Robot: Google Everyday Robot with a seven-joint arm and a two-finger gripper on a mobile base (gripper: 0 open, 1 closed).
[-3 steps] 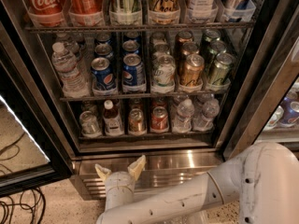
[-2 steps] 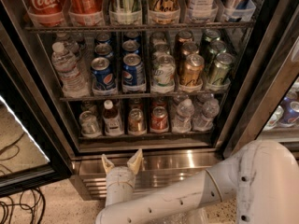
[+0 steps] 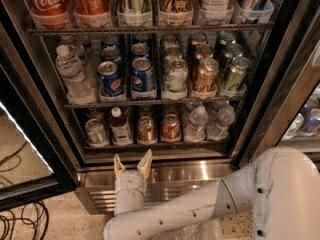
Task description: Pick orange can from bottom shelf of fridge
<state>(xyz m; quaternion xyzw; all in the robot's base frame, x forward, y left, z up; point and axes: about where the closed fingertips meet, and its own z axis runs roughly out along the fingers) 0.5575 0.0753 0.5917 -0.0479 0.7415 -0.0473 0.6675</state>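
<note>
White 2-finger gripper [image 3: 132, 163], jaws spread and empty, hangs below dull orange-brown can [image 3: 146, 129] on bottom wire shelf [image 3: 150, 145]: a bit left of it, not yet aligned for reach-in.

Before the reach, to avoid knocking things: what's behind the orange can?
Seemingly another can, only its top showing above the orange can; its body is covered. The gripper, open, is below the shelf.

bottom shelf [image 3: 160, 145]: orange can [image 3: 146, 129], red can [image 3: 170, 127], bottles [image 3: 195, 124] | claw [image 3: 132, 165]: below shelf, fingers [image 3: 145, 164] apart
</note>
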